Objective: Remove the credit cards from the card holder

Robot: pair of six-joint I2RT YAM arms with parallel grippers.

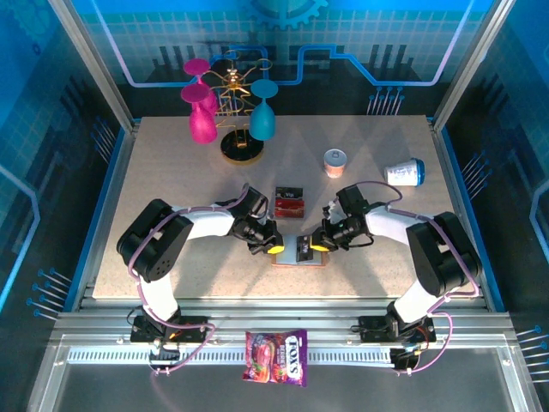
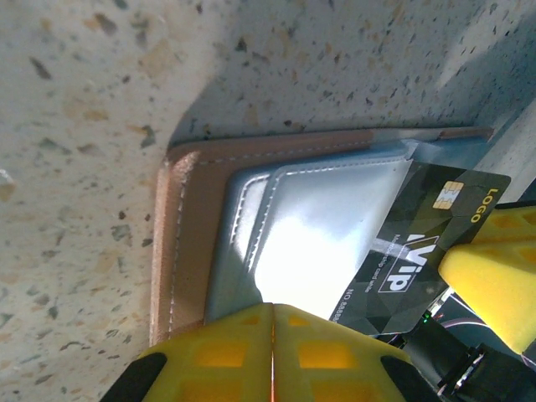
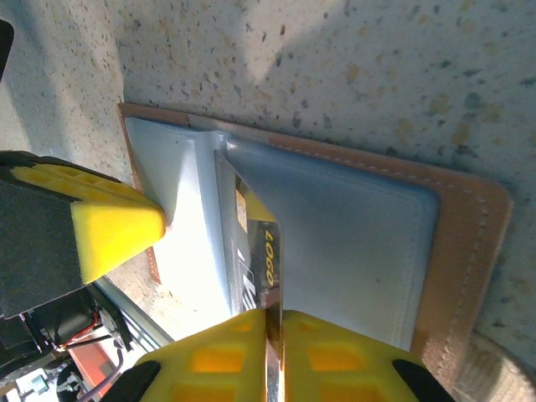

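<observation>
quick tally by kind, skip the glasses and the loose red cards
card holder: 1
black card in it: 1
small containers: 2 (orange-banded one, white one on its side)
candy bag: 1
glass rack: 1
total: 6

Seen from the top, light falls bright and even from overhead onto the table. My arms throw only short, soft shadows beneath themselves. The blue walls around glow, while the corners at 7 and 5 o'clock are dim.

In my left wrist view, a white glare burns out the card holder at the centre, and a soft shadow darkens the tabletop at 12 o'clock. My left gripper is a yellow blur at 6 o'clock, yet the print on the credit card at 4 o'clock reads clearly.

In my right wrist view, glare washes the pocket at 8 o'clock and shade lies across 12 o'clock. My right gripper smears out of focus at 6 o'clock.
</observation>
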